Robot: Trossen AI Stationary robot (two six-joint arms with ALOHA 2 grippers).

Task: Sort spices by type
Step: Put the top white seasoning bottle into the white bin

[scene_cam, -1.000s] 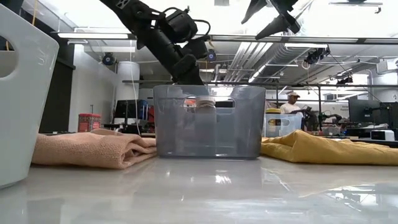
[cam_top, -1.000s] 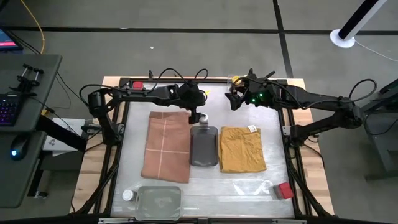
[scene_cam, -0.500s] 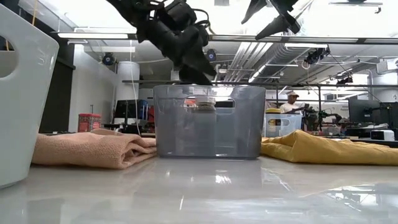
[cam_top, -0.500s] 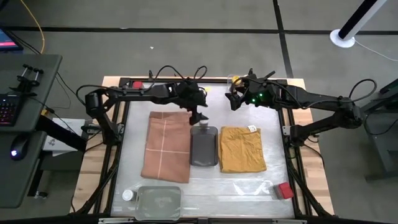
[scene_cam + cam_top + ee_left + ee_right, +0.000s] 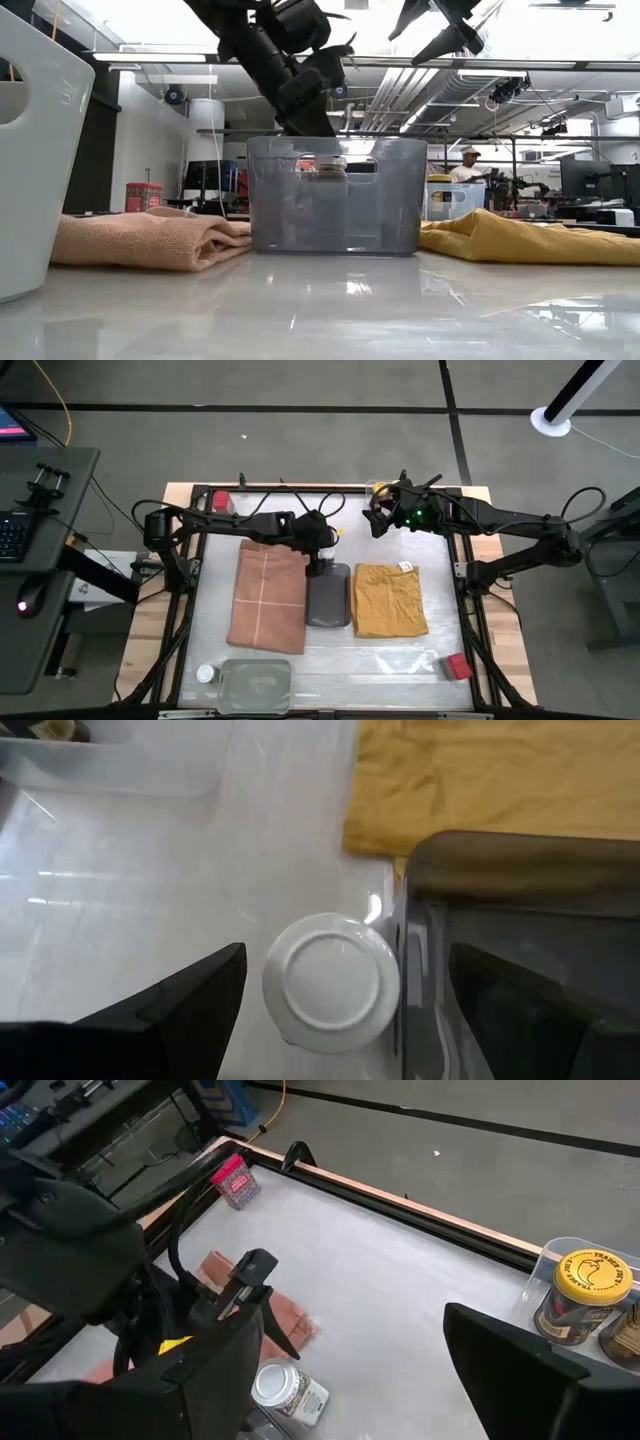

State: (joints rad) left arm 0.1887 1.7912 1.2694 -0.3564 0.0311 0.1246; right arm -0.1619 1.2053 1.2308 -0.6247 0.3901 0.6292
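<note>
Overhead, the left gripper hangs just above the far end of the dark grey rectangular tray, its fingers spread wide and holding nothing; in its wrist view a white-capped round jar stands upright on the white table between the two dark fingers, pressed close against the tray's outer wall, which blocks one side of the jar. From table height that jar's cap shows through the tray's translucent walls, with the left arm coming down behind it. The right gripper hovers higher, near the far edge of the table, its fingers also released and empty. Just beside it, at the far rim, a clear plastic tray holds two yellow-capped dark jars; only the edge of the second shows. A red boxy tin stands at the far left corner, and the other red boxy tin lies at the near right, well apart from everything else. The second white-capped jar stands at the near left, touching or just beside another clear plastic tray. A folded pink cloth lies just left of the grey tray and a yellow cloth just right of it, so the tray is flanked on both sides. Beyond the table a person sits far off in the room.
</note>
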